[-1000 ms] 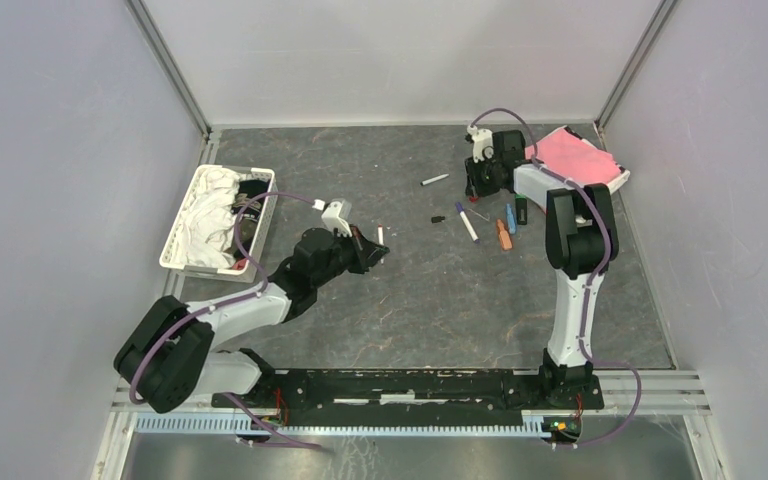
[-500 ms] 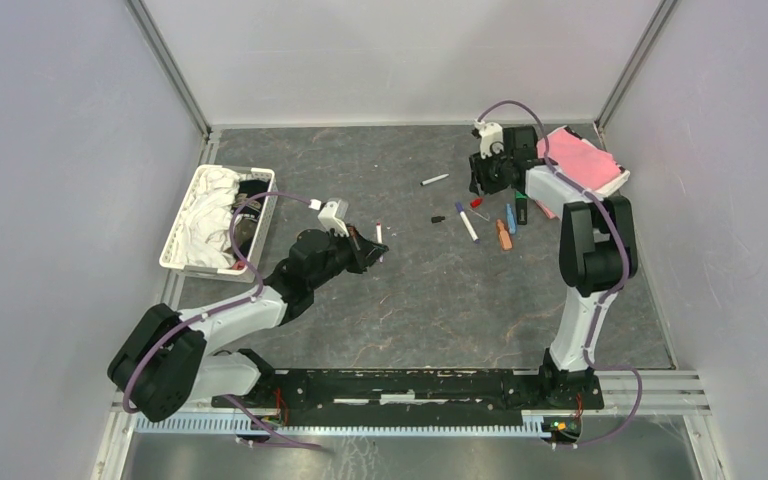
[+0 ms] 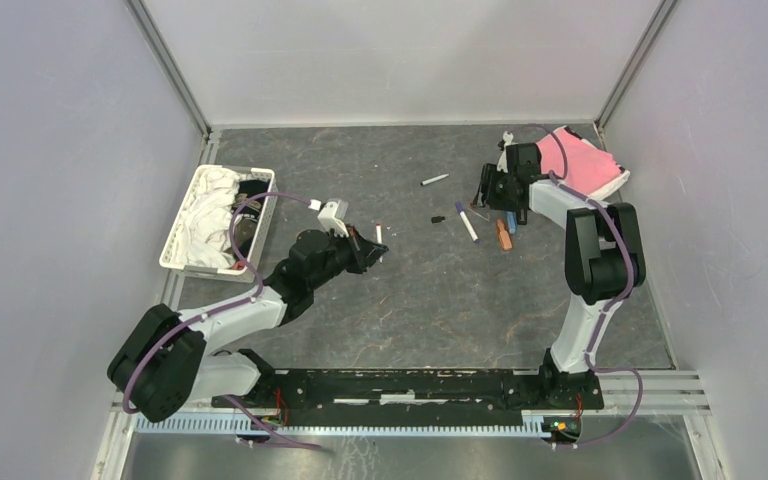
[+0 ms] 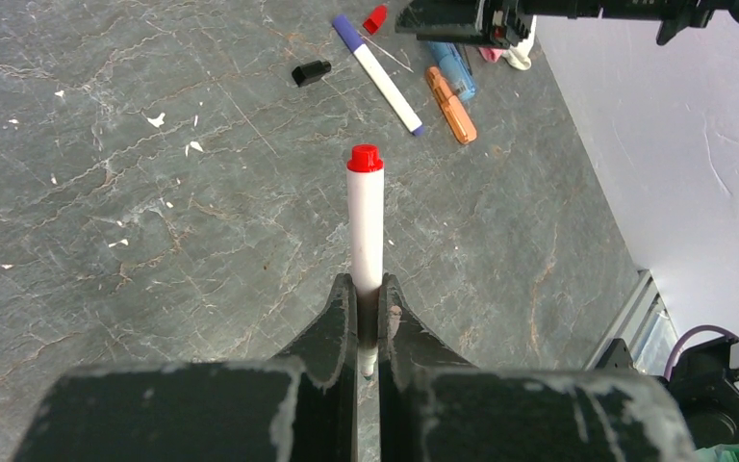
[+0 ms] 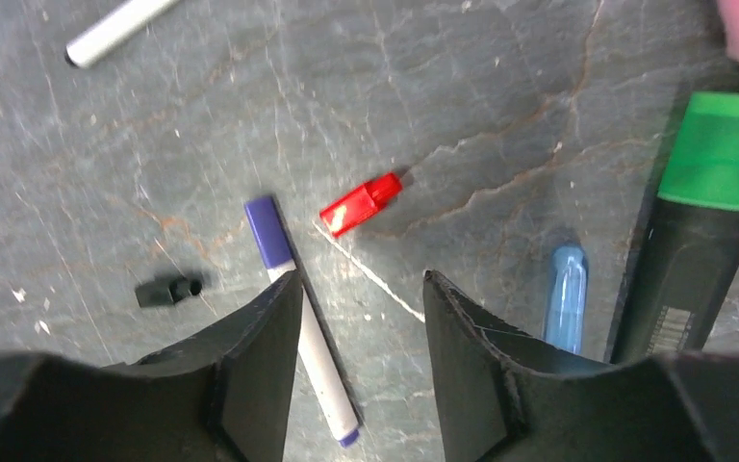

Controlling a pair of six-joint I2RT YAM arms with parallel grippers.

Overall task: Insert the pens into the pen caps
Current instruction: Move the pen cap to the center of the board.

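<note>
Your left gripper [image 4: 367,289] is closed tightly on a white pen [image 4: 366,226]. It holds the pen by the lower part of the barrel, above the table [image 4: 106,241] in the middle-left of the work area. The far end of the pen is red, but I cannot tell if this is a cap or only a coloured plug. Your right gripper [image 5: 361,289] hangs low over the group of pens at the far right, its jaws partly apart with nothing between them. Just ahead of its fingers you see a loose red cap [image 5: 361,204] lying on the table. The purple-capped pen [image 5: 271,234] passes beside one finger, with a black cap [image 5: 167,290] beyond it. The blue marker [image 5: 565,296] and the black-and-green marker [image 5: 707,231] lie on the other side, and the orange marker [image 3: 503,235] is near them.
</note>
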